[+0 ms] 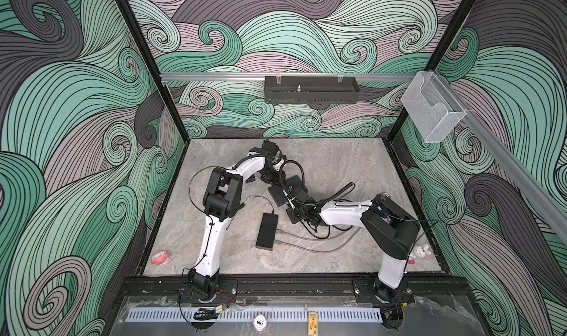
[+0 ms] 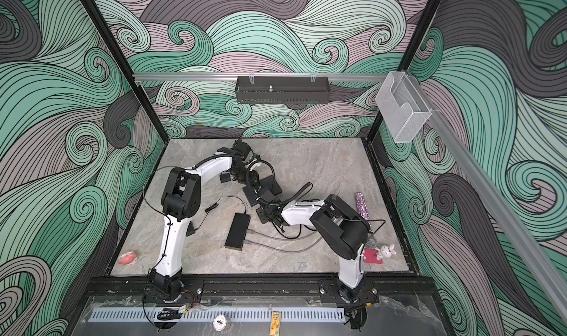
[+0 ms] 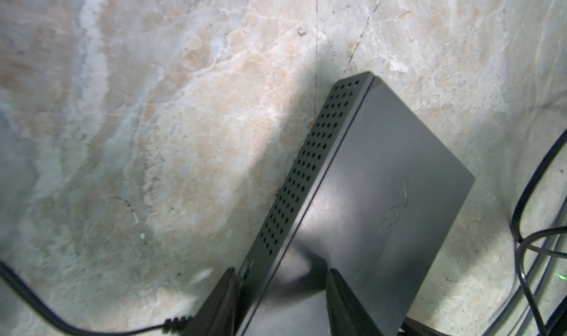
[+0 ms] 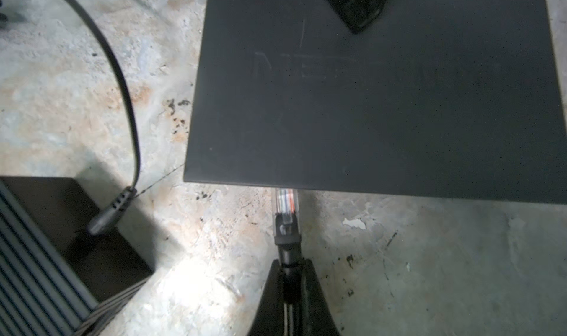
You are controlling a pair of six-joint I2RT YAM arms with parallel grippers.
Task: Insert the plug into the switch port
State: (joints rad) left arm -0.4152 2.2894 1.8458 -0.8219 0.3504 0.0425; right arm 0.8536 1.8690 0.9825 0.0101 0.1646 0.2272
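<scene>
Switch (image 4: 368, 110) lies flat near the middle of the table (image 1: 337, 165), a matte black box with a vented side. A second dark box (image 4: 61, 242) with a cord lies just beside it, off the line of work.

The left arm (image 1: 211, 245) is at the switch's far end. Its jaws stand part-way spread across a top edge, one finger (image 4: 356, 9) down on the lid and one against the vented side. This looks like bracing more than clamping.

The right arm (image 1: 340, 211) is at the near end, its jaws pressed together on the black boot just behind the plug (image 4: 285, 201). The plug is clear, with coloured wires inside. It points straight ahead of those jaws, its long axis in line with them and square to the switch's near edge. Its front end meets that edge and passes from sight under the lid. The port itself is hidden, so how deep the plug sits cannot be told.

The right arm alone has the plug. The next move likely calls for a straight push along that axis while the left jaws keep the switch from sliding.
</scene>
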